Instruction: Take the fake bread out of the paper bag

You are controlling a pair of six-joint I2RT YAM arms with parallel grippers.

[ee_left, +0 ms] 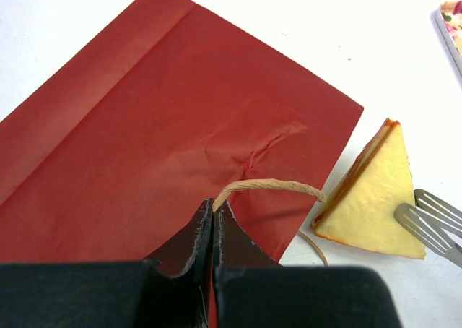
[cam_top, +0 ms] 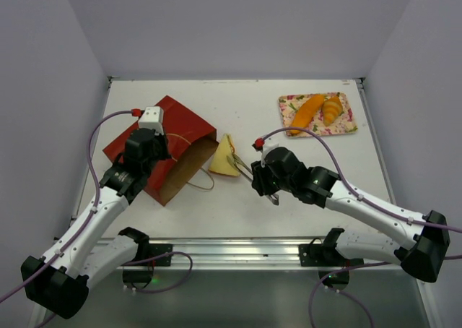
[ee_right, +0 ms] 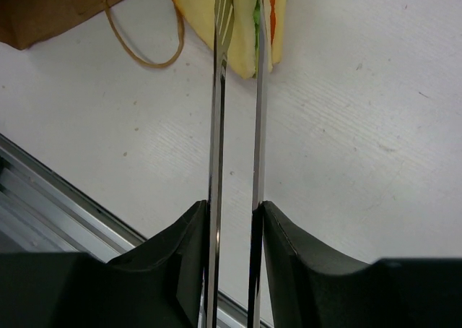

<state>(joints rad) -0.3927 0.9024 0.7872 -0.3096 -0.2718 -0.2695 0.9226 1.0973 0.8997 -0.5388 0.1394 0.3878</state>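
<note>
The red paper bag (cam_top: 162, 136) lies flat at the left, its brown mouth open to the right. My left gripper (cam_top: 160, 153) is over the bag and shut on a tan loop handle (ee_left: 267, 186); its jaws (ee_left: 214, 206) are pressed together on it above the red paper (ee_left: 144, 126). A yellow triangular sandwich, the fake bread (cam_top: 225, 160), lies on the table just outside the mouth and also shows in the left wrist view (ee_left: 375, 198). My right gripper (cam_top: 263, 183) is holding metal tongs (ee_right: 234, 126). The tong tips (ee_left: 426, 219) straddle the sandwich (ee_right: 245, 24).
A pink-flowered tray (cam_top: 349, 125) at the back right holds a long orange bread (cam_top: 307, 113) and a croissant (cam_top: 332, 110). A second handle loop (ee_right: 144, 46) trails on the table by the bag mouth. The table's metal front rail (cam_top: 238, 248) runs between the arm bases.
</note>
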